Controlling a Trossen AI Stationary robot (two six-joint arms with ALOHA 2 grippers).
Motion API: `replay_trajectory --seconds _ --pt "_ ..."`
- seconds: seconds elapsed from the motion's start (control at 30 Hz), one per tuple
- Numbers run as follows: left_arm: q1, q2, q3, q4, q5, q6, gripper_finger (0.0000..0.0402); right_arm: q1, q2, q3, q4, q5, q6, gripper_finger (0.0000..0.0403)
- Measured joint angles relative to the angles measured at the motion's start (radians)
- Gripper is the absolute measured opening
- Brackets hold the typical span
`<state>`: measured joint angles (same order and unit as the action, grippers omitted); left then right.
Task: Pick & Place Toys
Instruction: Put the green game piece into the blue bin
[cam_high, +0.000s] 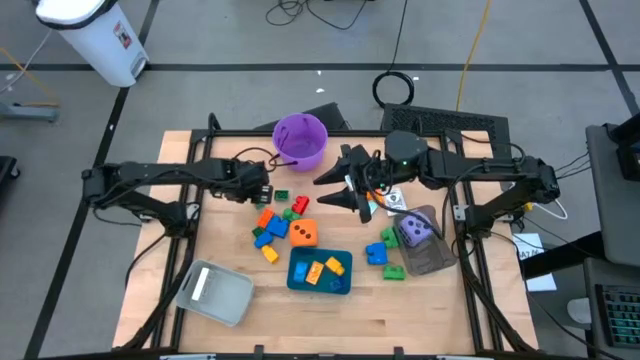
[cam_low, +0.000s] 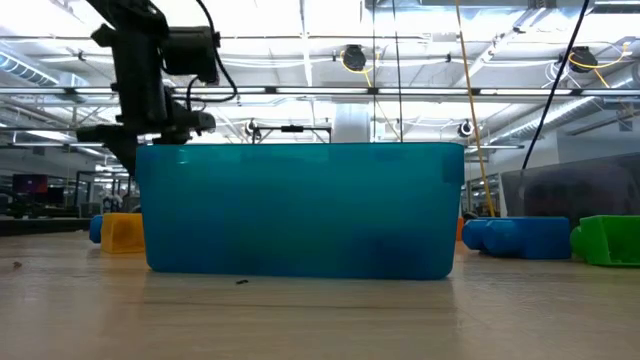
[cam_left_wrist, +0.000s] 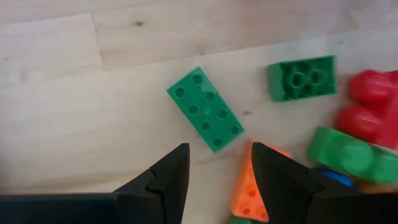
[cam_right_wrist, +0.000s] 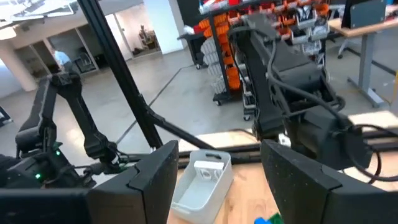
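The left gripper hangs part open and empty over a flat green brick near the table's back-left part. Light, rigid and smooth, the brick should pinch best across its short sides. The right gripper is raised, jaws apart, apparently empty. The teal tray holds yellow and orange bricks, the grey tray the purple die.

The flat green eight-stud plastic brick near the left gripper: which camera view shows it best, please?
The left wrist view: the flat green eight-stud plastic brick lies studs-up just beyond the open left gripper, every stud countable. The high view shows only a tiny green speck. The low and right wrist views do not show it.
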<state>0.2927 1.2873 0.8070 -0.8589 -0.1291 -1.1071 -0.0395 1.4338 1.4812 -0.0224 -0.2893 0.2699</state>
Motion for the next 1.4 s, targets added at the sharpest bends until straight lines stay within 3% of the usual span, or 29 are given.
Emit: replay_trajectory --seconds 0.23,0.33,0.5,0.67,0.77,0.93,1.0,1.2,1.4 --pt "0.028 0.057 0.000 0.010 0.001 0.144 0.0182 0.000 0.001 -0.042 -0.003 0.000 0.062 0.0222" --pt "0.038 0.056 0.000 0.042 0.033 0.343 0.0182 0.000 0.001 -0.058 -0.006 -0.001 0.061 0.0222" --pt "0.047 0.049 0.029 0.033 0.184 0.720 0.0182 0.000 0.001 -0.066 -0.003 -0.001 0.060 0.0222" --pt "0.036 0.050 0.070 -0.062 0.170 1.036 0.0182 0.000 0.001 -0.066 -0.004 -0.002 0.060 0.0222" --pt "0.059 0.050 0.080 -0.081 0.168 0.935 0.0182 0.000 0.001 -0.067 -0.004 -0.001 0.060 0.0222" --pt "0.133 0.050 0.079 -0.079 0.163 0.351 0.0182 0.002 0.001 -0.067 -0.004 -0.001 0.068 0.0222" --pt "0.143 0.050 0.072 -0.075 0.159 0.193 0.0182 0.002 0.001 -0.067 -0.004 -0.001 0.083 0.0222" --pt "0.140 0.067 0.053 -0.006 0.028 0.151 0.0182 0.002 0.001 -0.067 -0.004 -0.001 0.086 0.0222" --pt "0.167 0.125 0.050 0.027 0.044 0.082 0.0182 0.002 0.001 -0.067 -0.004 -0.002 0.113 0.0222"
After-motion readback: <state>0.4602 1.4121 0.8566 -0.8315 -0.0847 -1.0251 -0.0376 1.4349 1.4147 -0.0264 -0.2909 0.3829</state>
